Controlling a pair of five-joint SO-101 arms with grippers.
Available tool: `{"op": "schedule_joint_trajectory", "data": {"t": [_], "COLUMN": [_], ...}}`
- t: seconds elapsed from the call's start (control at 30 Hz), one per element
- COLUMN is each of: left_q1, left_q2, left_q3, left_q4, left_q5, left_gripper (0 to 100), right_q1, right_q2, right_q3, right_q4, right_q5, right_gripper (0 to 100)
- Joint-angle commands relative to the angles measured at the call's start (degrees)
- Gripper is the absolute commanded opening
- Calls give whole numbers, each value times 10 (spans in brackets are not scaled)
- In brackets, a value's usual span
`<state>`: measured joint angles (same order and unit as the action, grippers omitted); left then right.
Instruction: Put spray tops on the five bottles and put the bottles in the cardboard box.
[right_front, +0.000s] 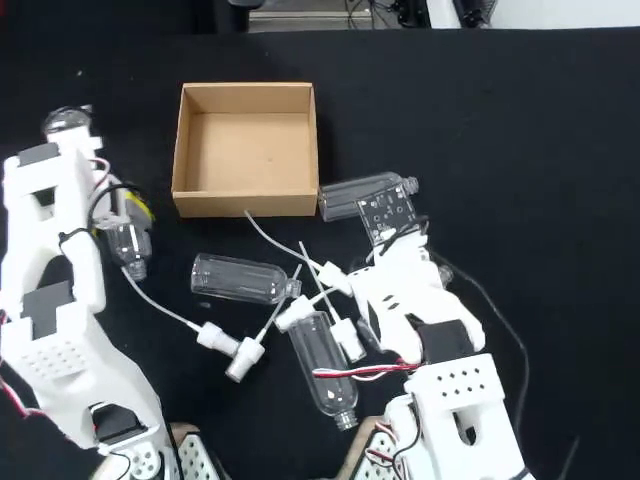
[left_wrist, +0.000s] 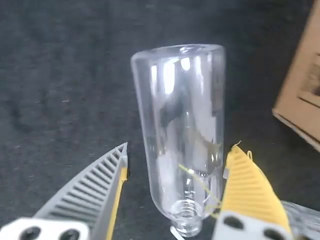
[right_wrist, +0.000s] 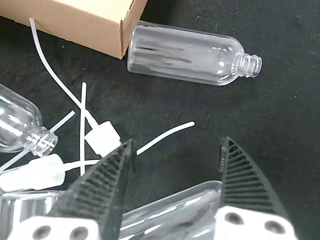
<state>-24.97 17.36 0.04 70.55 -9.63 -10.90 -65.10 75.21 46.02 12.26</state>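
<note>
Bottle (left_wrist: 177, 100) lies between the spread jaws of the left pincer (left_wrist: 181, 146), while the right pincer (right_wrist: 178, 141) gapes above a second bottle (right_wrist: 175, 206).

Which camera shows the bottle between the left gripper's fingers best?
The left wrist view: the bottle shows close up, from flat base to bare threaded neck, between the left gripper's open fingers. In the high view, the left arm covers part of the bottle.
</note>
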Motion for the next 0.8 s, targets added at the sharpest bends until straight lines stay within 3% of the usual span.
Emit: {"op": "schedule_joint_trajectory", "data": {"t": [0.0,0.17,0.43,0.77], "left_q1": [-42,-107,-196,-175], "left_q2": [-5,-29,-71,-80], "left_q3": [-2,-8,11,-38], "left_q4": [-7,10,34,197], "left_q5": [-22,-28,-95,-332], "left_gripper": [284,221,257,255], "right_q1": [-4,-5,-5,-5], "right_q2": [-15,-16,-16,-16], "right_q3": [-2,10,20,21], "right_q4": [-18,-25,-38,-36], "right_q5": [-4,-3,-3,-3], "right_gripper": [244,244,244,244]}}
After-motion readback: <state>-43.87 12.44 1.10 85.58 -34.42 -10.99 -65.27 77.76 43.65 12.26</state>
